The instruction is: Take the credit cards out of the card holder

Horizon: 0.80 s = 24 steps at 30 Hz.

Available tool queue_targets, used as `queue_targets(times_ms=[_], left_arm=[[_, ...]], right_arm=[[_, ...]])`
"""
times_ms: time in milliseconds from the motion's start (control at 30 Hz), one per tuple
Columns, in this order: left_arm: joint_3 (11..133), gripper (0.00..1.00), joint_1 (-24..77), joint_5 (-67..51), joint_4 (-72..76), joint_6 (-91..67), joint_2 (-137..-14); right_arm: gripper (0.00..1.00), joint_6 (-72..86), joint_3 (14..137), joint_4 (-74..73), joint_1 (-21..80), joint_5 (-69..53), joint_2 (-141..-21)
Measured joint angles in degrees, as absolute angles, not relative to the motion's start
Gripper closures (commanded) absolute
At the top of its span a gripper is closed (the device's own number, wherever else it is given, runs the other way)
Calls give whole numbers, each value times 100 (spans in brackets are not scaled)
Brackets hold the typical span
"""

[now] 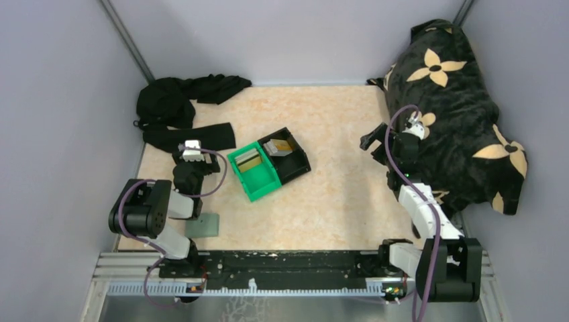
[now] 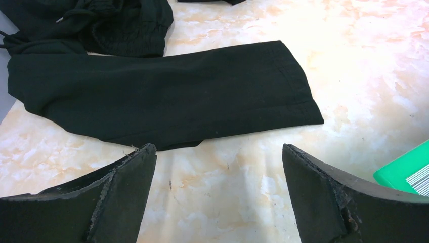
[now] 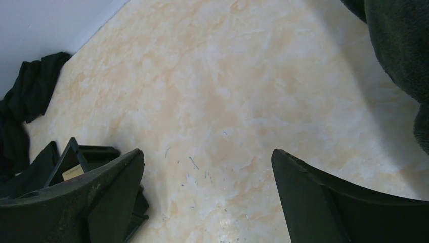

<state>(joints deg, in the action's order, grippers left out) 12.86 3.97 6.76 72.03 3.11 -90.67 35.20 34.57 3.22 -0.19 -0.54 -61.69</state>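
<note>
Step in hand, as judged: approach to the holder [image 1: 204,225]; nothing is gripped yet.

- Left gripper [image 2: 217,150]: spread wide, empty, aimed at the black garment [image 2: 152,91], away from the holder.
- Right gripper [image 3: 207,152]: also wide and empty, hung over bare table near the blanket [image 1: 456,121].
- Holder: flat at the near table edge, just beside the left arm's elbow.
- Cards: none seen sticking out. Tan items in the green bin [image 1: 258,182] and black bin [image 1: 300,163] can't be identified.
- Orientation: visible edges run roughly square to the table edge. Long axis and opening side can't be told, since one side is hidden by the arm.

Suggested: left arm to be drawn back and tipped down, one panel pinned, the fold opened by the right. Cards should be pulled along the slot, not across it.
</note>
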Motion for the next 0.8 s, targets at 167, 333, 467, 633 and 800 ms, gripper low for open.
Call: queue_targets(times_ms=[167,333,467,633,800], left_arm=[[1286,1,397,676,7203,311,-9067],[1284,1,397,757,7203,296,-9061],[1251,1,397,1057,6735,207,-8405],[1269,0,454,1219,6007,-3,-6565],[2255,0,727,1627,4060,-1214,-5474]], right_arm=[[2,3518,3538,191,-19,-161,-6348],[2,3494,3887,54,-16,-342,-6646],[3,3448,4206,23,-16,-534,-6847],[1,3277,4705,-152,150,-628,-7260],[5,2711,5389,-768,1271,-3,-7778]])
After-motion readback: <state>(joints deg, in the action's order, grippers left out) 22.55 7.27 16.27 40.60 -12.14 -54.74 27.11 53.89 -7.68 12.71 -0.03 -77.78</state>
